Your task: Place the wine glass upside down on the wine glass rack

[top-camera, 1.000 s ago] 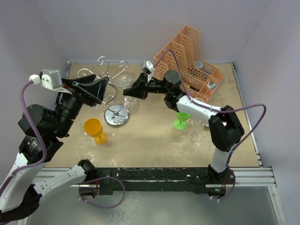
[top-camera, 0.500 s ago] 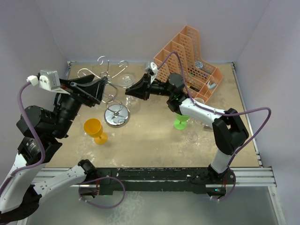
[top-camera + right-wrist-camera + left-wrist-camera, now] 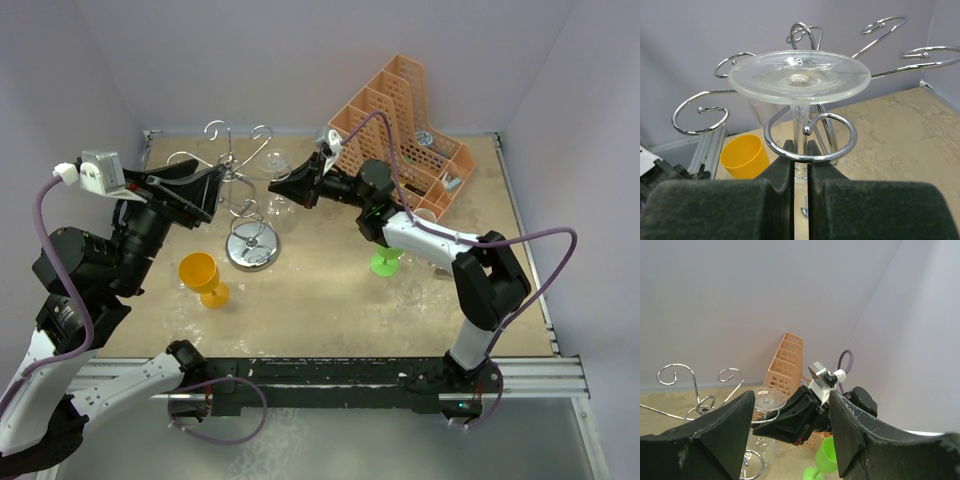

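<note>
The left tool hangs raised at the left with its jaws apart and nothing between them, close by the left-hand hooks of the wine glass rack. Below it a yellow goblet stands upright on the counter, near the rack's round base. The wine glass is upside down, foot uppermost. Its stem runs down through one curled hook and is clamped in the right tool, which reaches in from the right. A green goblet stands below that arm. An orange mesh organiser sits at the back right. The counter is sandy and mottled, and the walls are pale lilac.
</note>
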Action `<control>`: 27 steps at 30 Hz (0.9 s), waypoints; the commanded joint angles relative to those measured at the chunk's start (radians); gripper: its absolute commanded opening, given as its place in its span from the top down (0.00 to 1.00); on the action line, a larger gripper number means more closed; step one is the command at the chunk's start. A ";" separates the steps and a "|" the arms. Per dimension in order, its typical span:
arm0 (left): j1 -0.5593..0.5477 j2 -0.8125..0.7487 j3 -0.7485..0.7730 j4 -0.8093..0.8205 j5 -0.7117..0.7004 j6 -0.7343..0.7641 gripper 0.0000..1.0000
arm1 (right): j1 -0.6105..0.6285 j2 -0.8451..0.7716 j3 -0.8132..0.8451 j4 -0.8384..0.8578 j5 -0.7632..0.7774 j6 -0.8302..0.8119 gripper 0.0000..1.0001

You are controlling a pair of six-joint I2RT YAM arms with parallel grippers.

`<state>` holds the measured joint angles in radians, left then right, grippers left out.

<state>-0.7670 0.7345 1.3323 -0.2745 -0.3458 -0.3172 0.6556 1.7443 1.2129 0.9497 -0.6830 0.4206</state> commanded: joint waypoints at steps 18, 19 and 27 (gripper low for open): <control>0.000 -0.013 -0.002 0.006 -0.015 0.026 0.41 | -0.003 -0.090 -0.059 0.153 0.120 0.017 1.00; 0.001 -0.012 -0.002 0.006 -0.015 0.026 0.41 | -0.003 -0.087 -0.060 0.155 0.121 0.015 1.00; 0.001 -0.008 0.000 0.011 -0.012 0.028 0.41 | -0.005 -0.057 -0.043 0.136 0.131 0.014 1.00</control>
<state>-0.7670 0.7280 1.3289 -0.2794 -0.3531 -0.3115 0.6544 1.7054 1.1324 1.0313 -0.5846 0.4286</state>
